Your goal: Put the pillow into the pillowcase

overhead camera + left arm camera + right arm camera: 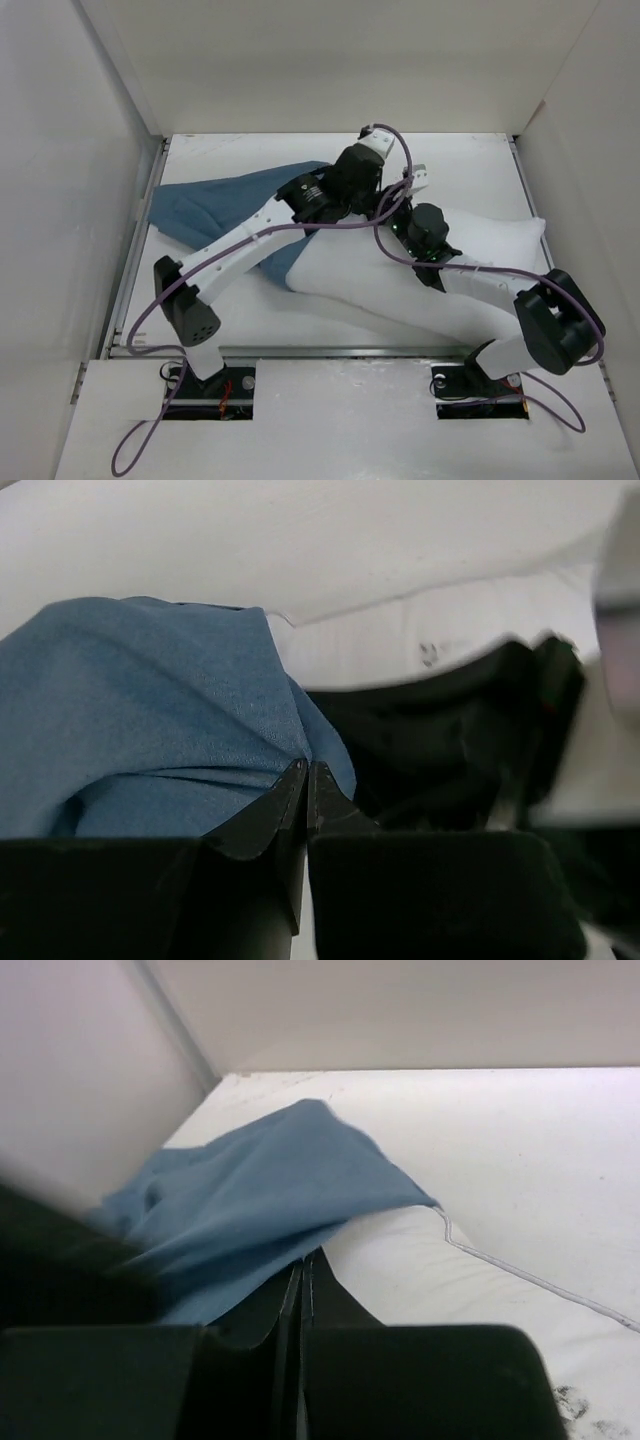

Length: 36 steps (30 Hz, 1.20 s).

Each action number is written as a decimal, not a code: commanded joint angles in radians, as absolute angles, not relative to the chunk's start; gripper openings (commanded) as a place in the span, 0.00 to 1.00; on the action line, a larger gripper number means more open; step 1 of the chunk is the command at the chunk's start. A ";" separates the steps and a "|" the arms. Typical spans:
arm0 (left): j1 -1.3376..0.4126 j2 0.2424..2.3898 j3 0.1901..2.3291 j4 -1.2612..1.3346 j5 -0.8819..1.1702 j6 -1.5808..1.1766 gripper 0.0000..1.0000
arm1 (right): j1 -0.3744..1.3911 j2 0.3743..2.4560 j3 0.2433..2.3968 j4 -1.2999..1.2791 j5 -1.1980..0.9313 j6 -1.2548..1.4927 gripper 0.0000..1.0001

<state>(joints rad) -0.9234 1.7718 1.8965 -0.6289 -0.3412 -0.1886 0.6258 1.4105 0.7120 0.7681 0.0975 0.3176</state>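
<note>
The white pillow [470, 250] lies slantwise across the table's middle and right. The blue pillowcase [215, 205] lies wrinkled at the back left, and one end of it overlaps the pillow's left end. Both arms meet over that overlap, and their wrists hide the fingertips in the top view. My left gripper [306, 767] is shut on a fold of the pillowcase [150, 710]. My right gripper [304, 1257] is shut on the pillowcase's [250, 1195] edge, right beside the pillow [430, 1260], whose seam shows to the right.
White enclosure walls stand at the left [70, 200], back [340, 60] and right [590, 160]. A metal rail [340, 351] runs along the table's near edge. The right arm's elbow [558, 318] hangs over the pillow's near right side. Purple cables loop around both wrists.
</note>
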 commanded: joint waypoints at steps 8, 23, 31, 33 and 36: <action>-1.000 1.592 1.602 -0.367 -0.095 -0.354 0.00 | 0.492 1.427 0.646 1.131 0.156 0.655 0.00; -1.000 1.344 1.420 -0.498 -0.405 -0.529 1.00 | 0.449 1.260 0.819 0.426 0.150 0.375 0.74; -0.991 1.092 1.115 -0.634 -0.552 -0.848 1.00 | 0.582 1.108 0.903 0.023 0.002 0.111 0.85; -0.971 1.071 1.054 -0.647 -0.552 -0.899 1.00 | 0.661 1.108 0.904 -0.030 -0.011 0.049 0.85; -0.962 1.071 1.005 -0.634 -0.552 -0.923 1.00 | 0.765 1.135 0.904 -0.049 -0.012 0.025 0.91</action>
